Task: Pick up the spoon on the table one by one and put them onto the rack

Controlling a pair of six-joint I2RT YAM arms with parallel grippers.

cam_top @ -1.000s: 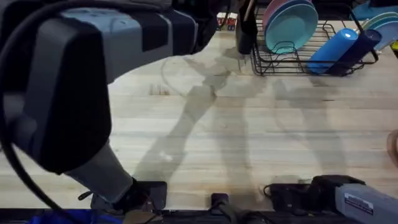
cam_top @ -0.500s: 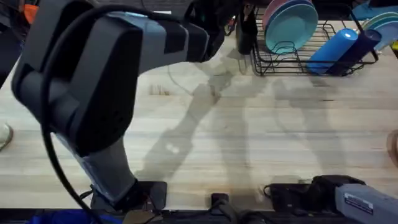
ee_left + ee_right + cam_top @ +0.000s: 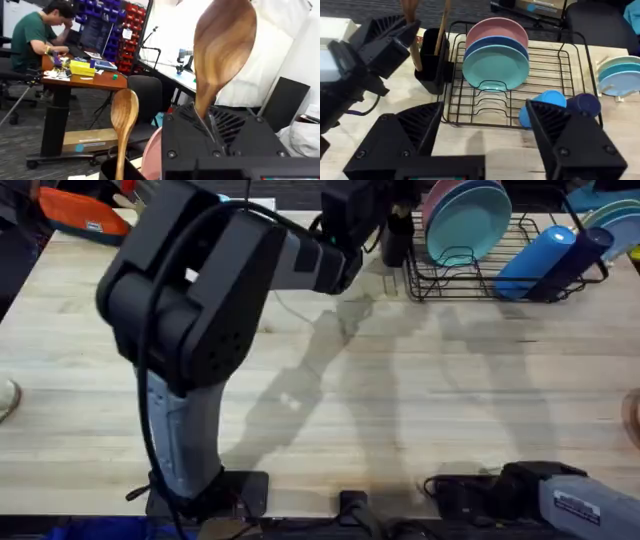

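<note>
- The left gripper (image 3: 402, 37) is clamped on the long spoon (image 3: 222, 47), bowl end up, handle pinched between the jaws; it hangs just beside the black utensil cup (image 3: 432, 67) at the near end of the rack (image 3: 570, 65).
- The shorter spoon (image 3: 123, 122) already stands in that cup, bowl upward; so this looks like the last spoon of the task.
- To do the step well (my judgement): line the handle tip over the cup's mouth, clear of the standing spoon; lower straight down until the handle is well inside; only then release, or the spoon may tip out onto the table (image 3: 450, 410).
- Keep the wrist off the plates (image 3: 495, 52) in the slots beside the cup.
- The right gripper (image 3: 485, 135) rests high at its own side of the table, fingers spread and holding nothing; it looks toward the rack from well apart.
</note>
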